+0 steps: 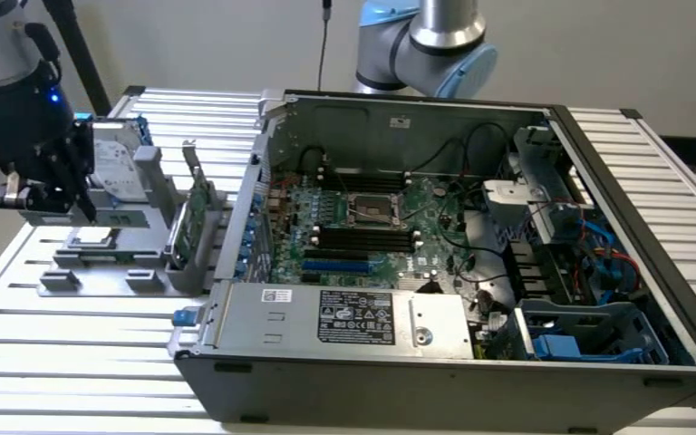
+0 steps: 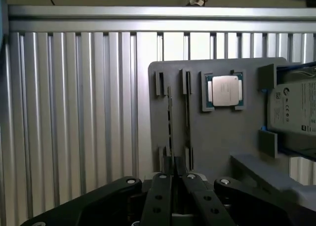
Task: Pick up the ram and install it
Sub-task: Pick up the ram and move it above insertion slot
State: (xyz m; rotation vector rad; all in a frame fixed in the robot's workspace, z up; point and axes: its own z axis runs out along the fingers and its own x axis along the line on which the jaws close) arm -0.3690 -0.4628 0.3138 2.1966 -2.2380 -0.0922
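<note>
The ram (image 2: 170,121) is a thin dark stick seen edge-on, held clear above the slots of the grey fixture (image 2: 217,137). My gripper (image 2: 177,172) reaches over the fixture's near edge, and its black fingers (image 2: 160,191) are closed together around the stick's middle. A second thin stick (image 2: 187,118) stands in a slot of the fixture. In the exterior view my gripper (image 1: 72,201) is low over the fixture (image 1: 106,267) at the left, well away from the open computer case (image 1: 445,272). The motherboard's black memory slots (image 1: 366,240) lie near its middle.
On the fixture sit a processor chip (image 2: 224,90), a hard drive (image 2: 296,107) and an upright green expansion card (image 1: 191,227). The case's wall (image 1: 246,217) stands between fixture and motherboard. A second arm (image 1: 427,45) is behind the case. All rests on a ribbed aluminium table (image 1: 82,362).
</note>
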